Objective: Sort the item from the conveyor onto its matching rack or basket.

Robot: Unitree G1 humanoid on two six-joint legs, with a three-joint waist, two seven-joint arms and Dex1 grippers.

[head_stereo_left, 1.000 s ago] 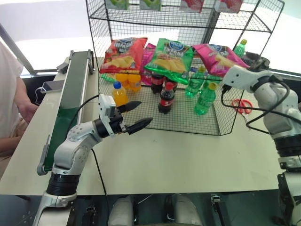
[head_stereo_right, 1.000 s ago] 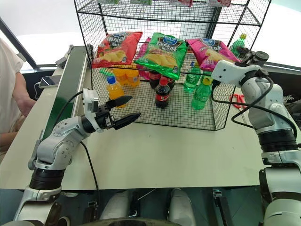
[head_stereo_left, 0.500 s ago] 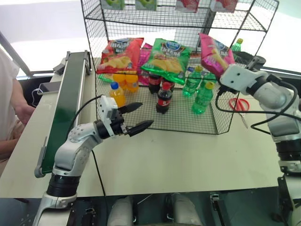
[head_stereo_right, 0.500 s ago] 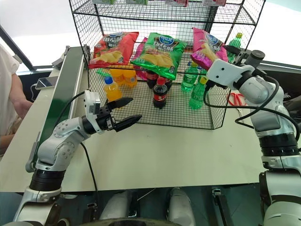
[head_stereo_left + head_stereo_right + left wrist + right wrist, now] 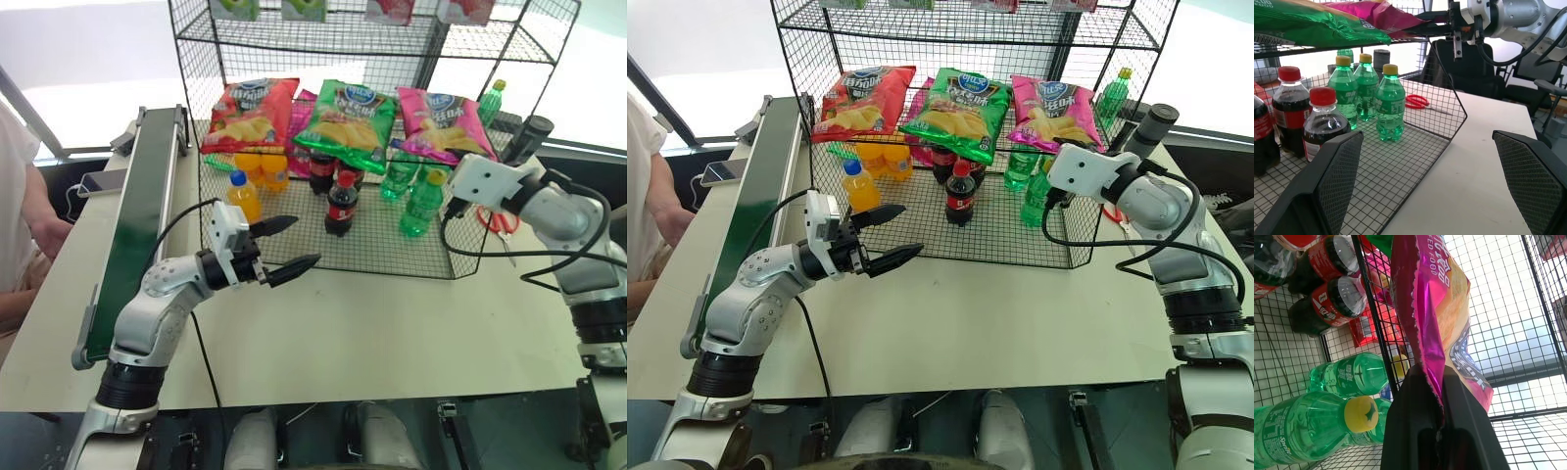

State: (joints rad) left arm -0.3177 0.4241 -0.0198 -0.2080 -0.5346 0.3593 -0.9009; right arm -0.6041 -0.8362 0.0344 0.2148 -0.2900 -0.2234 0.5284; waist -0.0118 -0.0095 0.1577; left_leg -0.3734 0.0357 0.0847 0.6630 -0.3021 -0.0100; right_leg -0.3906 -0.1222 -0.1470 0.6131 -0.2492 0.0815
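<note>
A robot test lab staged as a shop: a black wire rack of crisp bags and soft-drink bottles stands on a pale bench, with a conveyor beside the rack.

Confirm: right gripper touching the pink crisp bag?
Touching. In the right wrist view the right gripper has its fingers pinched shut on the pink crisp bag's crimped edge.

Crisp bag: magenta-pink, round blue logo, yellow crisps pictured. Neighbouring bags: green; red. Rack: black wire grid. Conveyor: dark-green belt, grey rails. Bottles: green with yellow caps; dark cola with red caps; orange. Scissors: red.
</note>
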